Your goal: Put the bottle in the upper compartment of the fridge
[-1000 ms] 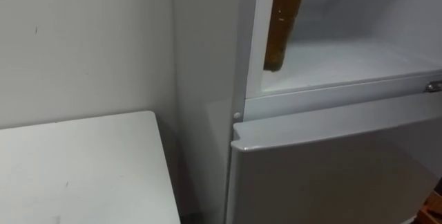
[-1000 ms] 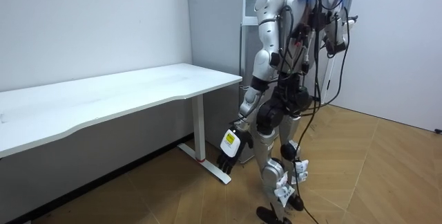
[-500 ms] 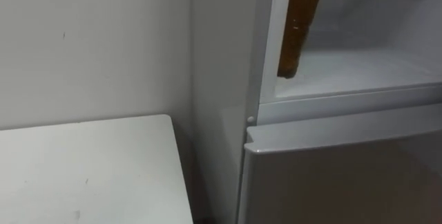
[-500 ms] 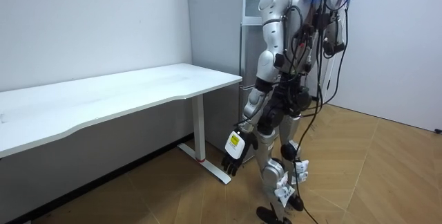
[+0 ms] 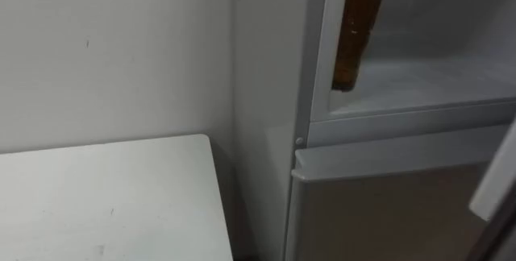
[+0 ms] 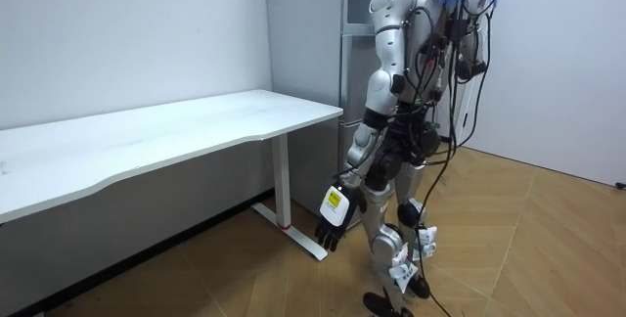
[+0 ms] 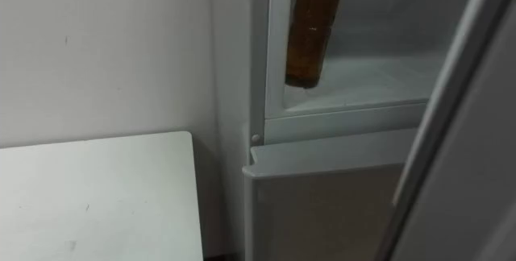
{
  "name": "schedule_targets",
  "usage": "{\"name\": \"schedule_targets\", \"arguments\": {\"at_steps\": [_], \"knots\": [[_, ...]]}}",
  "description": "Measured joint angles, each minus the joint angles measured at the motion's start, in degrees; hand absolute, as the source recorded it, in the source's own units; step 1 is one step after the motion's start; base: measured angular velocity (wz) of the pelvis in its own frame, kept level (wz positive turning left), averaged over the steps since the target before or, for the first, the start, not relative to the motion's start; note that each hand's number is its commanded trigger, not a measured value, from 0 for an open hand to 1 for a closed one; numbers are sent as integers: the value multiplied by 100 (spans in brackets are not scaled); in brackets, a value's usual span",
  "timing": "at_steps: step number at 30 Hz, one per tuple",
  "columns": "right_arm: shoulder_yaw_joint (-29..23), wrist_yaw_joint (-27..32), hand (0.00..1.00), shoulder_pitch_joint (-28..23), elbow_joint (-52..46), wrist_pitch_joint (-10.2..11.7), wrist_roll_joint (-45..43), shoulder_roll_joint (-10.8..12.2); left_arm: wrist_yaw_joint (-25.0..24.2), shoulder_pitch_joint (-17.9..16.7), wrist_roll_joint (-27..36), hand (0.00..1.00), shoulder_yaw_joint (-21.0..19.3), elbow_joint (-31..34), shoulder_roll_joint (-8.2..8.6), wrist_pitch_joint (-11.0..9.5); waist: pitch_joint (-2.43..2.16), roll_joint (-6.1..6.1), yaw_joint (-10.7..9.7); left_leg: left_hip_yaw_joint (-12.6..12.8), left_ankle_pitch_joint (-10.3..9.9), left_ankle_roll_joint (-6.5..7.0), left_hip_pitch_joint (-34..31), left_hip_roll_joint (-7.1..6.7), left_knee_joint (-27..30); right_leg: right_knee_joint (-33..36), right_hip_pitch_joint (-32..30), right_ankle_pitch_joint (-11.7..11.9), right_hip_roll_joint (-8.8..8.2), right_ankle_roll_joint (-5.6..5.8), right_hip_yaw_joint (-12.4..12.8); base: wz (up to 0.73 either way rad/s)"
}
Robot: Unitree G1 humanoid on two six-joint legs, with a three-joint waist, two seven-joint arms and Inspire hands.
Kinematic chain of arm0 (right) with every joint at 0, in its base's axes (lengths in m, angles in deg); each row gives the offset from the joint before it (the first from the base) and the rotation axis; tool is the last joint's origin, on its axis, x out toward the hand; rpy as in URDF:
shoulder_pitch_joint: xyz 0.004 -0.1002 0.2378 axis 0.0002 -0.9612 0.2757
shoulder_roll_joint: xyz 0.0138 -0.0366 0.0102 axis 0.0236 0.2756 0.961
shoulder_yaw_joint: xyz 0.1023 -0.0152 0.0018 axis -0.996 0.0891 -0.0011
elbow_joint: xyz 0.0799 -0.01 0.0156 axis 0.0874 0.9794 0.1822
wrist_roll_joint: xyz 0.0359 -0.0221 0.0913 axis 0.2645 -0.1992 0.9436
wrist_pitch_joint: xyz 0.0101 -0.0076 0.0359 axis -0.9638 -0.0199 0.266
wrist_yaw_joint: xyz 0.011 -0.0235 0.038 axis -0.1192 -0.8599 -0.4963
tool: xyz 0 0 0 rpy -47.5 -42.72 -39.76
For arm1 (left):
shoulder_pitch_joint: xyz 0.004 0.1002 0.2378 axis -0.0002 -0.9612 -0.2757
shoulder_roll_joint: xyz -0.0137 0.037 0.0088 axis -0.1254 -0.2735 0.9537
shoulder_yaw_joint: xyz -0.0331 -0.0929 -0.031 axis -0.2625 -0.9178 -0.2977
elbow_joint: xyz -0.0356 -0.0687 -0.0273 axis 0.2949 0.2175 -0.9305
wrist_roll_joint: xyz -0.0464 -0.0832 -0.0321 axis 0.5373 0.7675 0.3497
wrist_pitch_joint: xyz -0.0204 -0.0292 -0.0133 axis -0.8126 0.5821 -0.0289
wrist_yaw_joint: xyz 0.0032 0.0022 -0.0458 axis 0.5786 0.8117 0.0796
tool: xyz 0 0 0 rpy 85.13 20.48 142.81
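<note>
A brown bottle (image 5: 357,31) stands just inside the left edge of the open upper fridge compartment (image 5: 435,76), its top cut off by the picture's edge; no hand touches it. The bottle (image 7: 314,27) rests on the white compartment floor. The white upper fridge door (image 7: 451,124) slants across the right of the opening, partly swung in. I stand in front of the fridge (image 6: 354,23). My left hand (image 6: 333,221) hangs low beside my leg with relaxed fingers and holds nothing. My right arm (image 6: 472,48) is raised on the far side of my body, towards the fridge.
The lower fridge door (image 5: 387,205) is shut. A white table (image 5: 105,200) stands left of the fridge against the wall, with a narrow gap between them. In the room view the long table (image 6: 176,131) stretches to the left over wooden floor.
The whole eye picture has shifted right, so the camera turned left. The upper fridge door's edge has come in from the right over the opening. The bottle stays in place.
</note>
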Motion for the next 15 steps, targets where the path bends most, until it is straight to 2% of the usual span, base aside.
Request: {"name": "schedule_targets", "arguments": {"at_steps": [15], "knots": [[5, -230, 0, 166, -25, -7, 2, 0, -5, 14, -46, 0, 2, 5, 3, 62, -3, -5, 136, -13, 0, 0, -25, 1, 16, -1, -5, 7, -8, -2, -54, 0]]}}
